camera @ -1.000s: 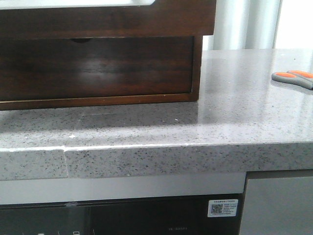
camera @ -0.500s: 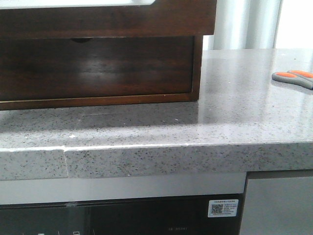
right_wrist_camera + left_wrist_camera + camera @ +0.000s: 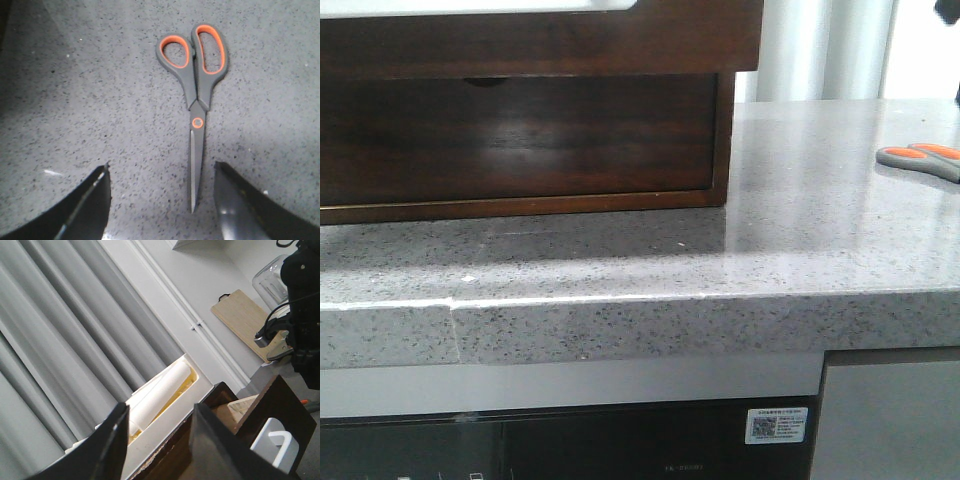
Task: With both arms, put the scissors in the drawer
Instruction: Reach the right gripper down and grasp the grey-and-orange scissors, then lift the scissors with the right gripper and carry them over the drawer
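The scissors [image 3: 196, 85], grey handles with orange inserts, lie closed and flat on the speckled counter; in the front view they sit at the far right edge [image 3: 920, 158]. My right gripper [image 3: 161, 166] is open above them, with the blade tip between its fingers, nearer one finger [image 3: 240, 200]. The drawer [image 3: 540, 40], wide dark brown wood with a white lining, stands pulled out at the top of the cabinet. My left gripper [image 3: 160, 405] is open and empty by the drawer's white lining [image 3: 170, 420].
Below the pulled-out drawer is a dark wood drawer with a half-round notch [image 3: 485, 82]. A white roll [image 3: 160, 395] lies in the white lining. The grey counter [image 3: 800, 230] ends in a front edge. A curtain [image 3: 60, 340] and a wooden board [image 3: 240, 320] stand behind.
A dark sliver of the right arm has come into the front view at the right edge above the scissors. The scissors and the cabinet have not moved.
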`<state>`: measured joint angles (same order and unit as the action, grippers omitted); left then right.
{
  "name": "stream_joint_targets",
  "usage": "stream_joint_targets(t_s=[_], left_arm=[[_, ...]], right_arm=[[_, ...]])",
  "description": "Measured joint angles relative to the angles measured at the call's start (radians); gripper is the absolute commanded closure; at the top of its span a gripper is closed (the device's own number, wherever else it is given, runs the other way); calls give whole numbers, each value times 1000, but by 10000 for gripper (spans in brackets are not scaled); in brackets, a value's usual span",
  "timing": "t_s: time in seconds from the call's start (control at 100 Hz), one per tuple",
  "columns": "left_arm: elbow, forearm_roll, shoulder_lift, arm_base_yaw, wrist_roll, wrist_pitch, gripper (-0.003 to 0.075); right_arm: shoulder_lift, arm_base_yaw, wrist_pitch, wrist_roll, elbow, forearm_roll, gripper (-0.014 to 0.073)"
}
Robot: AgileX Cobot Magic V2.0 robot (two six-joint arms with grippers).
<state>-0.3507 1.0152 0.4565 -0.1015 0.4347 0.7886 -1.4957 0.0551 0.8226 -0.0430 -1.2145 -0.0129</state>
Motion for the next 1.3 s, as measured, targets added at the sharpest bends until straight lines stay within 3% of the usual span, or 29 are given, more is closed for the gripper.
stream_joint_targets(t_s=[0.64, 1.3], left_arm=[[0, 0, 0, 0, 2, -15, 479], [0, -2, 0, 0, 2, -17, 479]], right_arm=[[-253, 35, 97, 9, -204, -3, 228], [-358, 35, 134, 9, -264, -3, 232]])
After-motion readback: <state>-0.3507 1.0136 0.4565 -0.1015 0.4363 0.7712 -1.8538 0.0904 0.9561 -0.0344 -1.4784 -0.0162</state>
